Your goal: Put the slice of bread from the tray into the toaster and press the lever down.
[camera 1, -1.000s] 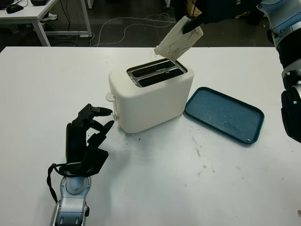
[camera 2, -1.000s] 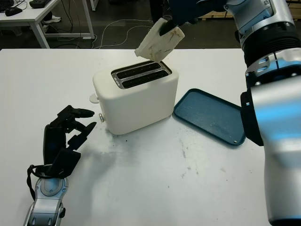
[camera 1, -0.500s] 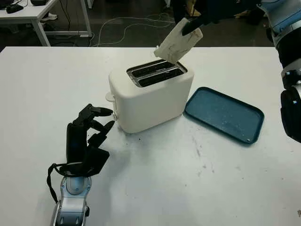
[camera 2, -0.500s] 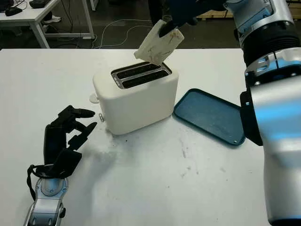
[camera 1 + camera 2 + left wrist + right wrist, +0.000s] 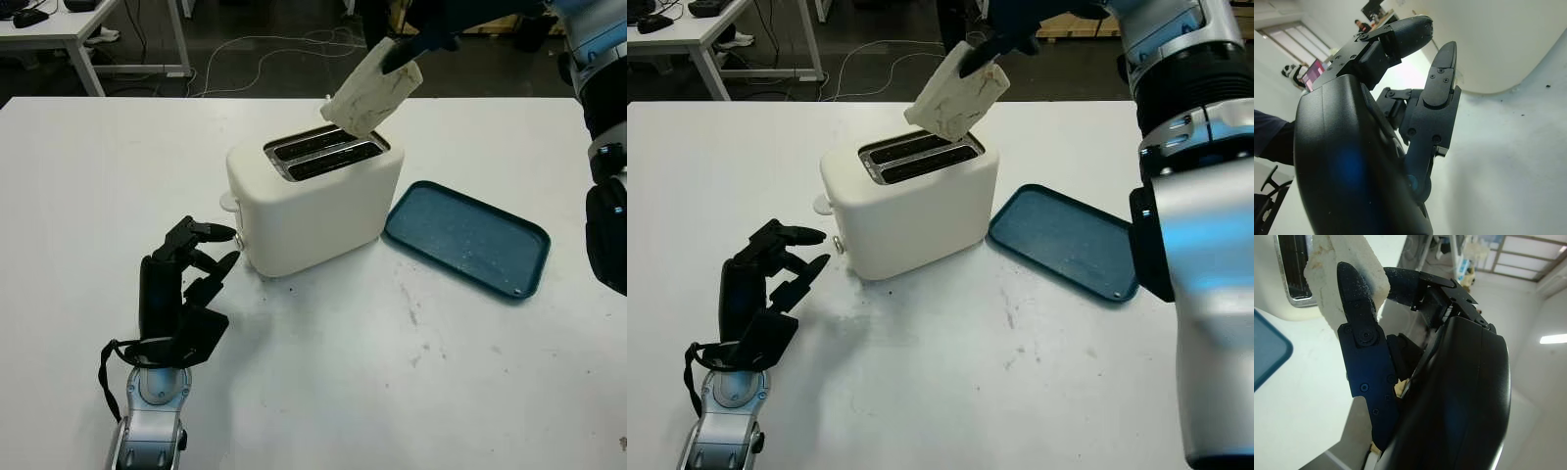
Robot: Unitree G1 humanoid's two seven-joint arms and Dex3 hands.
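A cream two-slot toaster stands mid-table, its small lever knob on the left end. My right hand is shut on a pale slice of bread, holding it tilted just above the toaster's far right corner, its lower edge near the slots. In the right wrist view the bread sits pinched between the black fingers. The blue tray lies bare to the toaster's right. My left hand is nearly closed, held above the table near the toaster's lever end.
Beyond the table's far edge are a dark floor with cables and a white desk at the back left. The white tabletop spreads wide in front of the toaster.
The bread has shifted slightly, dropping a little closer over the toaster's slots. The left hand has stayed where it was.
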